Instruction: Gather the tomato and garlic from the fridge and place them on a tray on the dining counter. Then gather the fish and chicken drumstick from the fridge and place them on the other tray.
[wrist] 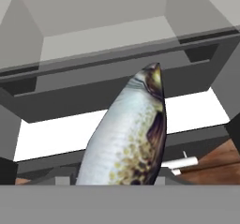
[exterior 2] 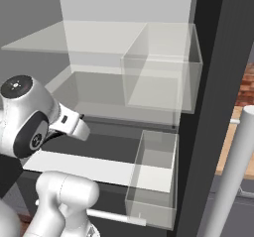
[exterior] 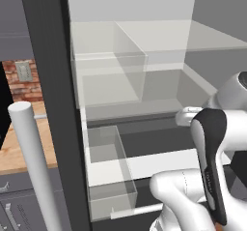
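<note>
Fish (wrist: 129, 138) pinched in the gripper at the open fridge (exterior: 144, 80), so fish step underway; next carry it to its tray.

Silvery fish (wrist: 126, 138), brown-speckled belly

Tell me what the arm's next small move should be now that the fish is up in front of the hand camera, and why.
Probably back the hand straight out of the fridge, keeping the grip. In the hand view the fish rises from between the gripper fingers, apparently held, with fridge shelves right behind it. The base views show the arm reaching in past transparent bins, so a straight retreat looks safest before turning toward the tray.
</note>
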You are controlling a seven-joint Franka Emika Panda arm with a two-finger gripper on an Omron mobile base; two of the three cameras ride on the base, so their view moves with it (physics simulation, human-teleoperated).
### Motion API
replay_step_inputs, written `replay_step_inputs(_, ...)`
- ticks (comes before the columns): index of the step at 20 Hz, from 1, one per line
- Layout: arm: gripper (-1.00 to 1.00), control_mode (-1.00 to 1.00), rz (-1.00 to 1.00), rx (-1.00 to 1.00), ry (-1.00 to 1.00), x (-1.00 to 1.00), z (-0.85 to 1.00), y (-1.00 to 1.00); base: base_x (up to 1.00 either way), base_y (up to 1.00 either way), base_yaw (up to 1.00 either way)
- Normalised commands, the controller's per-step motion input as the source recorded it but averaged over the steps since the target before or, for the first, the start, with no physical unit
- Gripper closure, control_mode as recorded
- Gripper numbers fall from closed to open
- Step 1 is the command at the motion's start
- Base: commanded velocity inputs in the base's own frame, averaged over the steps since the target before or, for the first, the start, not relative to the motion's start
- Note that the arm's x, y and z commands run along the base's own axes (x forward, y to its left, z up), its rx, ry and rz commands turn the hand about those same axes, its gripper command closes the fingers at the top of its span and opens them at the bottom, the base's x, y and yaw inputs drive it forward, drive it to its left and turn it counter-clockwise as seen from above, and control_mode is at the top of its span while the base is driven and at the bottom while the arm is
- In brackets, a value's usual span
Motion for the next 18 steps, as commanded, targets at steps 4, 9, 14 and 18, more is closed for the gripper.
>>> replay_step_inputs(4,1.0,-1.0,0.01,-0.07,0.0,-0.14,0.32,0.0,0.0,0.0,0.0)
replay_step_inputs(9,1.0,-1.0,0.03,0.0,0.02,-0.08,0.4,0.0,0.0,0.0,0.0)
replay_step_inputs(14,1.0,-1.0,0.0,-0.03,0.03,0.0,0.16,0.0,0.0,0.0,0.0)
replay_step_inputs(18,1.0,-1.0,0.0,0.0,0.0,0.0,0.0,0.0,0.0,0.0,0.0)
